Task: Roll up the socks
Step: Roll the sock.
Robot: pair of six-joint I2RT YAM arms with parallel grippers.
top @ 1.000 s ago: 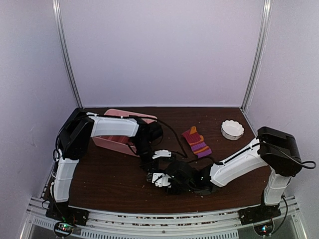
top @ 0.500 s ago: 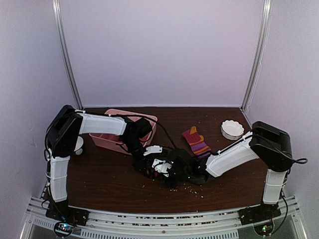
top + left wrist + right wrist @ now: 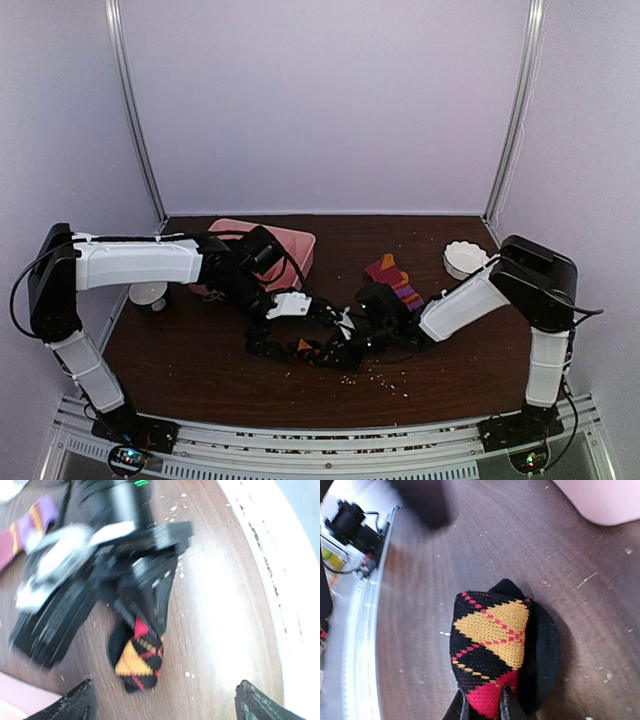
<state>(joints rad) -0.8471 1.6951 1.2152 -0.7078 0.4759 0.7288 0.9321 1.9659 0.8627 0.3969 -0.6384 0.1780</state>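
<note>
A folded argyle sock (image 3: 490, 630), black with yellow and red diamonds, lies on the brown table (image 3: 200, 370). My right gripper (image 3: 485, 705) is shut on its red end. In the left wrist view the same sock (image 3: 137, 660) hangs from the right gripper (image 3: 150, 612) and touches the wood. My left gripper (image 3: 165, 702) is open wide just above and to the left of it, holding nothing. From above, both grippers meet at the table's front middle, around the sock (image 3: 303, 347). A second sock (image 3: 395, 285), striped purple, orange and dark red, lies flat behind them.
A pink tray (image 3: 290, 245) stands at the back left, behind the left arm. A white fluted bowl (image 3: 465, 258) sits at the back right. A small round object (image 3: 148, 295) rests near the left edge. Pale crumbs dot the wood near the front.
My left gripper has opened wide and let go of the argyle sock; its arm has stretched out leftward. My right gripper has closed on the sock and barely shifted.
</note>
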